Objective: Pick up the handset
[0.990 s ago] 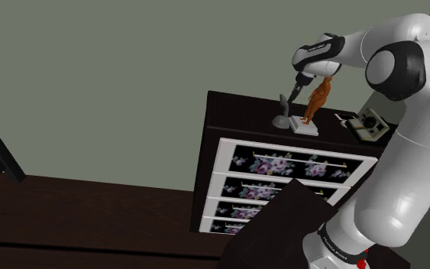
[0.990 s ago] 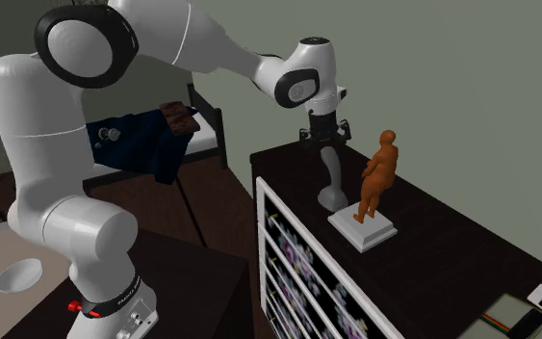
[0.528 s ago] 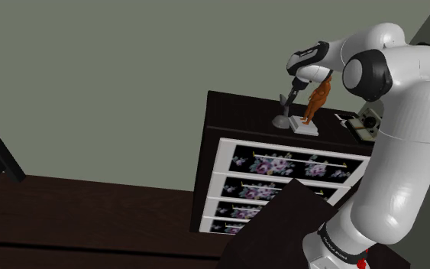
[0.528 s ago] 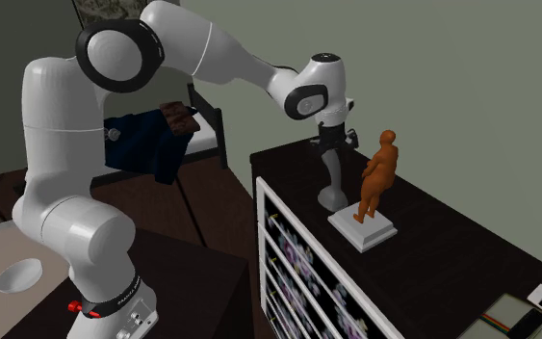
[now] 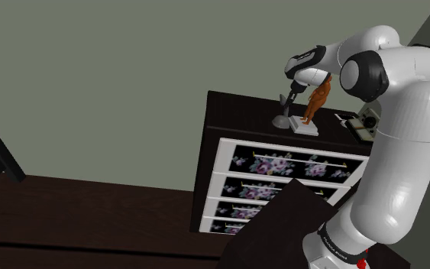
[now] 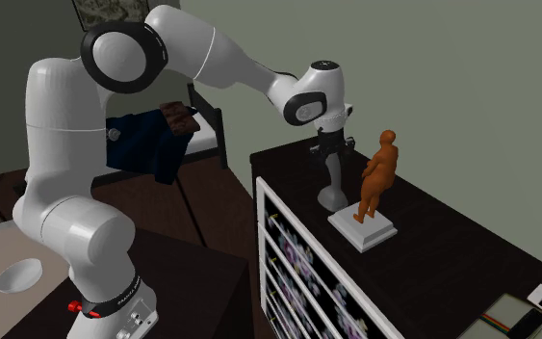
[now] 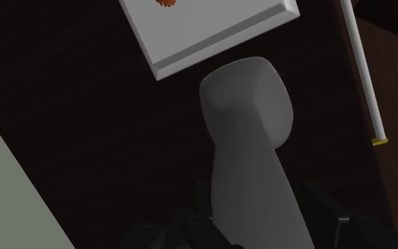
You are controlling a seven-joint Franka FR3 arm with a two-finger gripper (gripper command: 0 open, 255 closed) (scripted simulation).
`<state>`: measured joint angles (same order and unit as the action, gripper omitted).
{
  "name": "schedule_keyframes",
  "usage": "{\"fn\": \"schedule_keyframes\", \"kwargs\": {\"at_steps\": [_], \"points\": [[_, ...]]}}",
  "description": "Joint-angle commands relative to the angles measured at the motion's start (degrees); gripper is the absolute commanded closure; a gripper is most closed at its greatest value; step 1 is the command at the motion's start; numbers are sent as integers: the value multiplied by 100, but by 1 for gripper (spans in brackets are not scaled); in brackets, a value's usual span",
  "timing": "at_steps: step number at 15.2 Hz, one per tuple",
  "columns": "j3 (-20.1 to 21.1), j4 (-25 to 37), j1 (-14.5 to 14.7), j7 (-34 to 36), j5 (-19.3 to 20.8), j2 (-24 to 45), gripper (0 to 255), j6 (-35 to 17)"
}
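Handset, drawn in plain matte grey with no visible texture, stands upright on the top of a dark brown, wood-toned dresser. It is a slim, curved bar that widens into a flat foot where it meets the dresser. From the wrist camera its far end shows as a smooth, rounded block with soft corners. It stands just beside a square white slab with bevelled edges. The slab carries an orange-brown figurine of a standing person, smooth and evenly coloured. In the shoulder view the handset is near the dresser's front edge, on that view's left of the figurine. Below them lie white drawer fronts printed with dark panels of purple and white flowers. A thin white rod with a yellowish tip runs along the dresser beyond the handset. The black gripper points down at the end of the glossy white arm and sits around the handset's upper end, with the grey bar rising between its jaws. The black of the gripper merges with the dark dresser top in the wrist view, so it cannot be told whether the jaws are pressed onto the handset or stand just clear of its sides. A flat grey-green wall fills the background.
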<state>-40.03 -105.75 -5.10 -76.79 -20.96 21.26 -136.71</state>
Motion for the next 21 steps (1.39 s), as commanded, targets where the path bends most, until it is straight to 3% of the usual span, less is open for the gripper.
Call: {"fn": "schedule_keyframes", "kwargs": {"at_steps": [1, 6, 21], "points": [[2, -4, 0, 0, -1, 3, 255, 1], [7, -10, -4, -8, -10, 10, 255, -8], [-258, 604, 167, 357, 508, -440, 255, 944]]}}
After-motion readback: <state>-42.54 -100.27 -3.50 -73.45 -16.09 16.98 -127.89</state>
